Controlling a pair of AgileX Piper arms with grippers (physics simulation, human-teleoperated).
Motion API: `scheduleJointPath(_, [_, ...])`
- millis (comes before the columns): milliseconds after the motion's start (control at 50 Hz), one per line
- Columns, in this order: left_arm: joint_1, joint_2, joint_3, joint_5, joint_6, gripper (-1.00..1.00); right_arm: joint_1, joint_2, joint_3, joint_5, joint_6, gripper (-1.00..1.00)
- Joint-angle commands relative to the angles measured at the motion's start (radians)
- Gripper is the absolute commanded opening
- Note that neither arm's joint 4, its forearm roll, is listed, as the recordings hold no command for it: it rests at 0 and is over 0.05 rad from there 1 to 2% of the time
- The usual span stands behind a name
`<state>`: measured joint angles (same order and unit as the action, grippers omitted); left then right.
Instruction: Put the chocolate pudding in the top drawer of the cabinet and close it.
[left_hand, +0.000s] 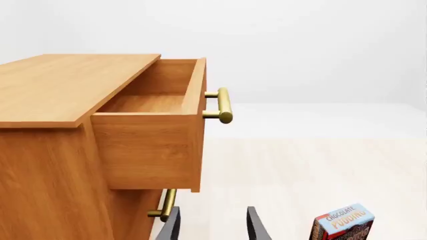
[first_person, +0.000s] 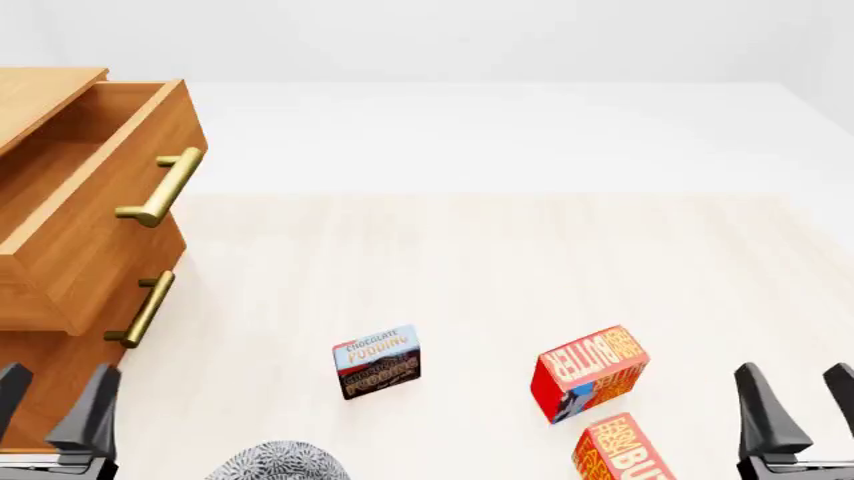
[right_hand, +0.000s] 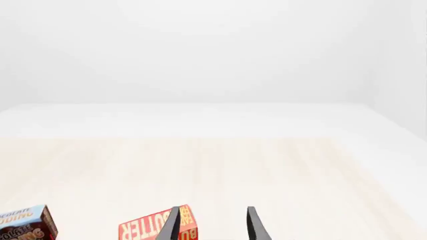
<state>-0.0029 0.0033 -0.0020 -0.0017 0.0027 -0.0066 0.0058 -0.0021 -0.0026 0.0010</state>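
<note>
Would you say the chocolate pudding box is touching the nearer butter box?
Apart: the front view shows bare table between the chocolate pudding and the butter box.

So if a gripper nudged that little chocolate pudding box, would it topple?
Probably not. The chocolate pudding lies flat on a broad side and looks low, so a push would likely slide it. Its flat, boxy sides suggest it is stiff and won't roll.

We see cabinet (first_person: 40, 380) cut by front view's left edge; bottom drawer hidden. Lower butter box (first_person: 625, 452) and grey speckled object (first_person: 278, 462) cropped at bottom edge. Chocolate pudding (right_hand: 25, 224) half cropped in right wrist view. We cannot read small print.
</note>
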Motion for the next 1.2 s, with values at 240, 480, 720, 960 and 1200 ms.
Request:
scheduleJointPath(240, [0.018,0.04,-0.006,-0.037,-0.007,1.0,-0.014,0.009,-0.006,0.005,0.007,1.0])
scheduleJointPath(480, [0.063,0.0,-0.081,0.037,0.013,1.0,-0.013,0.005,-0.005,0.004,0.003,1.0])
scheduleJointPath(720, [0.072,-0.002,-0.196,0.102,0.026,1.0,-0.013,0.005,-0.003,0.003,0.003,1.0])
scheduleJointPath(960, [0.062,-0.001,-0.312,0.15,0.053,1.0,-0.013,0.004,-0.003,0.003,0.003,1.0])
scheduleJointPath(1200, [0.04,0.025,-0.43,0.201,0.111,1.0,-0.013,0.005,-0.003,0.002,0.003,1.0])
